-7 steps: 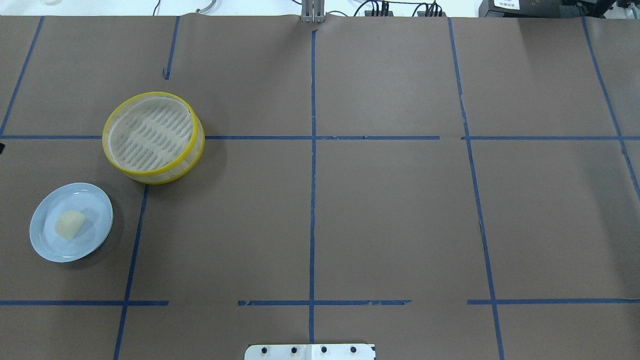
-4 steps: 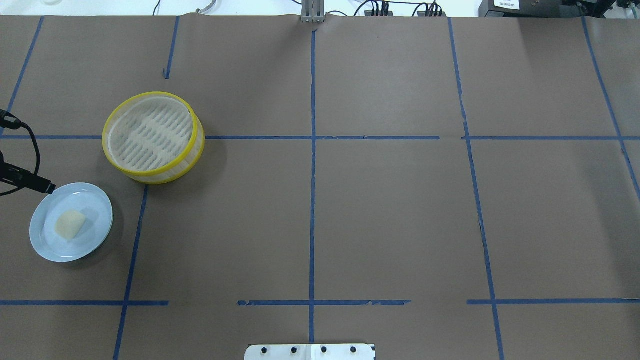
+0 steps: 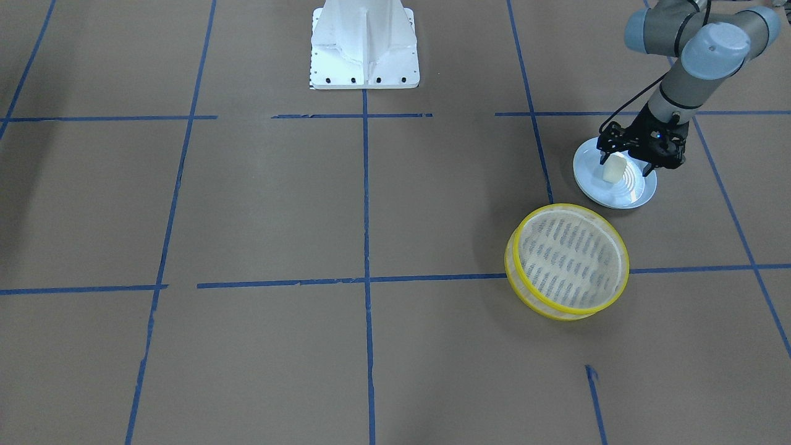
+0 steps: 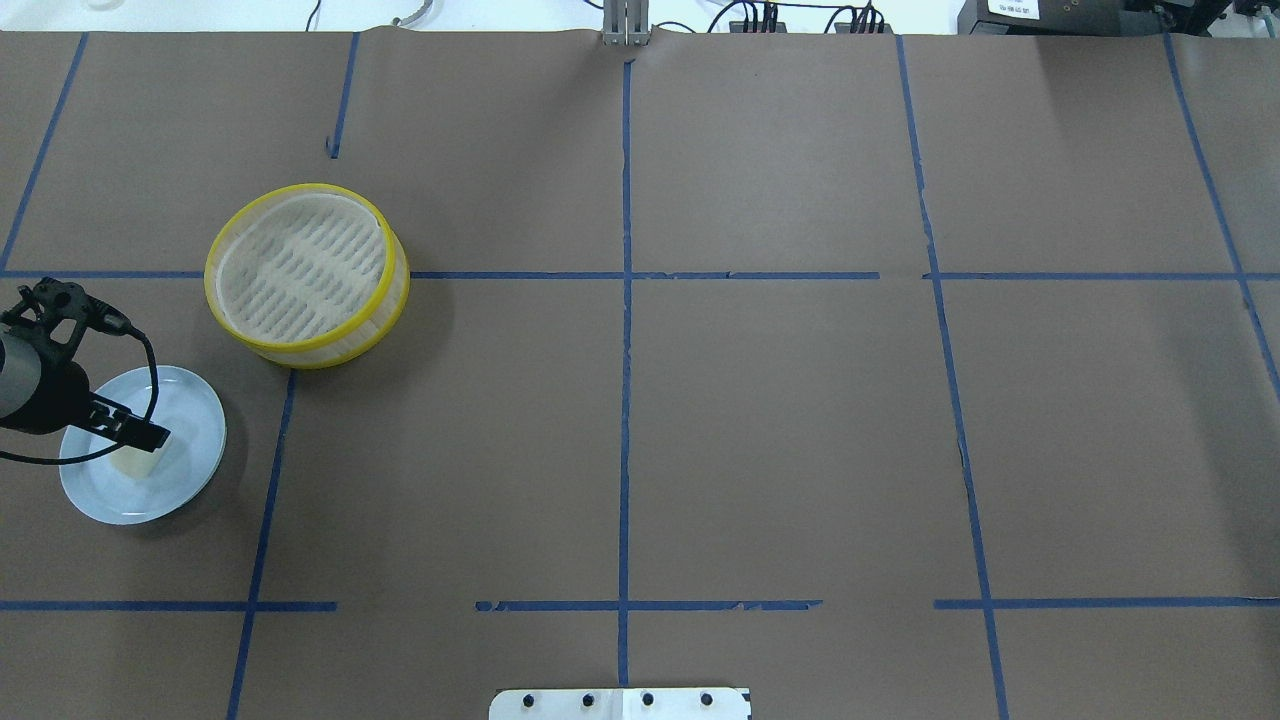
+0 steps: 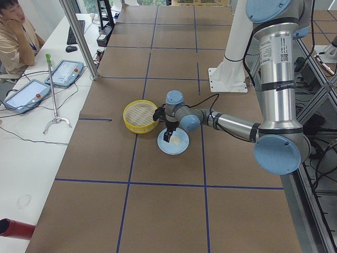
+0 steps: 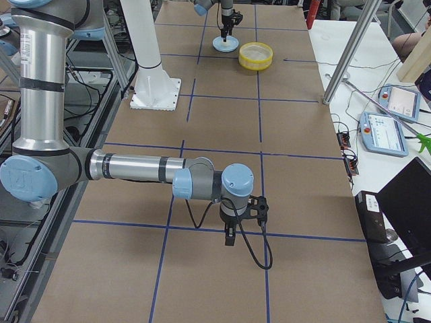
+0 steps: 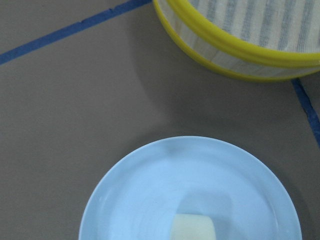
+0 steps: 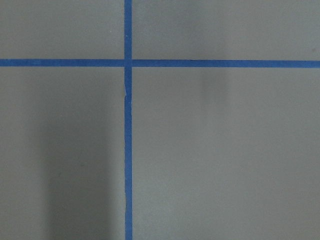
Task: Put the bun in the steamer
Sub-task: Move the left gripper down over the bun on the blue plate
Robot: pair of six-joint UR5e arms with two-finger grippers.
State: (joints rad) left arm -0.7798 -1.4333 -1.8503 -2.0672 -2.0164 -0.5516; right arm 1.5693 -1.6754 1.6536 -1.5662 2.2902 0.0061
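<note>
Over on the robot's left side of the table, your left gripper (image 3: pixel 627 162) hangs low over the pale blue plate (image 4: pixel 195 440), its jaws spread wide and holding nothing. The bun (image 3: pixel 612 168) lies on that plate beneath the gripper, nearer one finger than the other. I cannot tell whether either finger touches it yet. The steamer (image 4: pixel 300 270) stands near the plate but apart from it, further from the robot, and its slatted floor carries nothing.

By my reading you are at the very start. The approach is almost done, while the grasp, the lift, the carry to the steamer and the release are all left.

Set this against the overhead frames just before. A second ago no arm shows at all. A little later only the gripper's tip reaches the plate's rim. Now it stands over the middle of the plate and hides part of the bun. Bun, plate and steamer lie exactly where they lay.

Your right gripper (image 6: pixel 229 234) shows only in a side view, hanging over the brown paper well apart from all this, and I cannot tell how its jaws stand.
</note>
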